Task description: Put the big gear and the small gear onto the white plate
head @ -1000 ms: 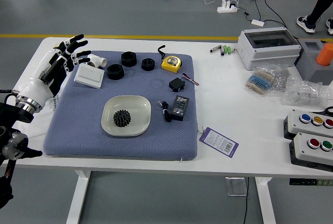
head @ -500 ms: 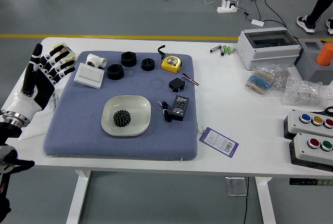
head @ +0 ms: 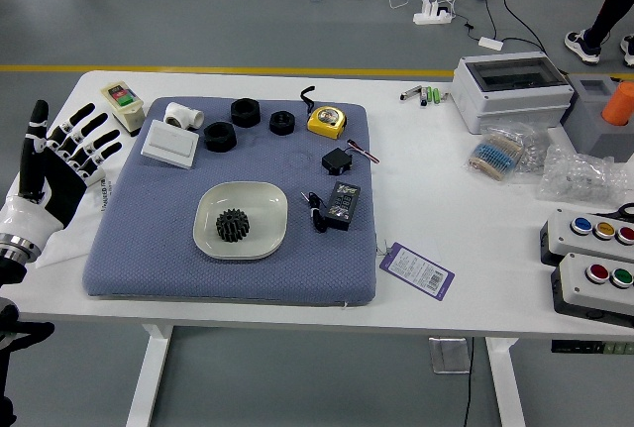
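Observation:
My left hand [head: 74,150] is at the table's left edge, to the left of the blue mat, its fingers spread and holding nothing. On the mat stands the white plate [head: 265,213], with one black toothed gear [head: 233,225] lying inside it. No second toothed gear can be made out. Three black round pieces lie behind the plate: one [head: 220,137] nearer the white box, another [head: 246,112] further back, a third [head: 282,123] to the right. Whether any is a gear, I cannot tell. The right hand is out of view.
Around the plate on the blue mat [head: 149,239] are a white box [head: 170,145], a white pipe fitting [head: 183,116], a yellow tape measure [head: 327,122] and black adapters [head: 342,206]. Button boxes [head: 594,283] and plastic bags [head: 584,175] stand right. A person's legs [head: 612,6] show far right.
My left hand has moved left, away from the mat and the white box, and its fingers have spread wider. A yellow-green device behind it has come into sight.

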`<state>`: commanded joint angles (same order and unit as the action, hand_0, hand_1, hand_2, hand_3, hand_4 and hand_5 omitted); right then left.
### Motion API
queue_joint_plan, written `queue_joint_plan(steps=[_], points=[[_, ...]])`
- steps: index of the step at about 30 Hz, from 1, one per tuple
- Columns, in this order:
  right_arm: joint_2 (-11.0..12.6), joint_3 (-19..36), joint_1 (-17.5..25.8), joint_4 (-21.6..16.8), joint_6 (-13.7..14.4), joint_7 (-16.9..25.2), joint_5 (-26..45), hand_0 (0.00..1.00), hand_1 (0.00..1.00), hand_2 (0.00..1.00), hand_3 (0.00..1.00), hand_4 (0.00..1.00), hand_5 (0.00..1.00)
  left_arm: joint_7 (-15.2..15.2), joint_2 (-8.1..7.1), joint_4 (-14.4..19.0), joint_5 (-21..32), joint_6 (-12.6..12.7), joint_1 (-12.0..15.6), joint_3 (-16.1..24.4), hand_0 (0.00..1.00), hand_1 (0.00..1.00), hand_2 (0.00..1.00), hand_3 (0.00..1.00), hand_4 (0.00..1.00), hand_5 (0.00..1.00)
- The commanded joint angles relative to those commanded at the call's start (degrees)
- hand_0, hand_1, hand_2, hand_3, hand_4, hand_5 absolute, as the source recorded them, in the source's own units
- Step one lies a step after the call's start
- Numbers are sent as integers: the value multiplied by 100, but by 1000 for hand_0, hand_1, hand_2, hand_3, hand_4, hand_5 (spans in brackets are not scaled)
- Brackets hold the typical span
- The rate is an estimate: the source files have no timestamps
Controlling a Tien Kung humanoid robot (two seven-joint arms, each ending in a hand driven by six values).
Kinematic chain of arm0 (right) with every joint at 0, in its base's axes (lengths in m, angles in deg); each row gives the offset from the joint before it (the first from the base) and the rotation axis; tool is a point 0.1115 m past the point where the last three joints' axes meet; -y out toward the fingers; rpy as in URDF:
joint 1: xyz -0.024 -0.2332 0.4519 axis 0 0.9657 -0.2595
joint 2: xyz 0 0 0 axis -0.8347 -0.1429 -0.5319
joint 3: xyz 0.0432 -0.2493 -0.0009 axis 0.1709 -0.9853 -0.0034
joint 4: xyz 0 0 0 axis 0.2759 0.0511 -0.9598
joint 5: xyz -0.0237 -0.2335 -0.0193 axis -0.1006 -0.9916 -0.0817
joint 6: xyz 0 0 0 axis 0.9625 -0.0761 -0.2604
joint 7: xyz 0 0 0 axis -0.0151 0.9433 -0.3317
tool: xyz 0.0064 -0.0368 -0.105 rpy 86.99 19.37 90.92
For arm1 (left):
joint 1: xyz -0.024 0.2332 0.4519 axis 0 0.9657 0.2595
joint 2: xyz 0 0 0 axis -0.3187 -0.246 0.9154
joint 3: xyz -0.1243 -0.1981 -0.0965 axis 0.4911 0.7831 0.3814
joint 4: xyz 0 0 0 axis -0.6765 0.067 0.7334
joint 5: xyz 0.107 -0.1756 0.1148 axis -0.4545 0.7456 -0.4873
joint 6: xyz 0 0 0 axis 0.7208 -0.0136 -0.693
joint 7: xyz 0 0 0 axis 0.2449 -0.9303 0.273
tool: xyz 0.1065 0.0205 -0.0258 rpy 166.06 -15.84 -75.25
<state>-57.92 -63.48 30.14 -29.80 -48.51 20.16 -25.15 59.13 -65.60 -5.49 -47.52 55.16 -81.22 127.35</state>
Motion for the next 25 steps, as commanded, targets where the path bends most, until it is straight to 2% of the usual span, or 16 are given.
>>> queue_joint_plan(steps=[14, 20, 25], points=[[-3, 10, -4, 0, 5, 0, -6, 661, 673, 743, 571, 792, 681, -83, 61, -91, -294, 11, 43, 120, 820, 819, 914, 861, 973, 970], [-16, -51, 14, -1, 7, -10, 13, 665, 673, 743, 570, 791, 682, 177, 41, -32, -903, -135, 89, 114, 836, 852, 935, 869, 976, 976], [-21, -59, 28, -4, 11, -14, 13, 664, 673, 742, 570, 791, 682, 204, 102, 83, -910, -140, 205, 50, 851, 870, 960, 887, 976, 978]])
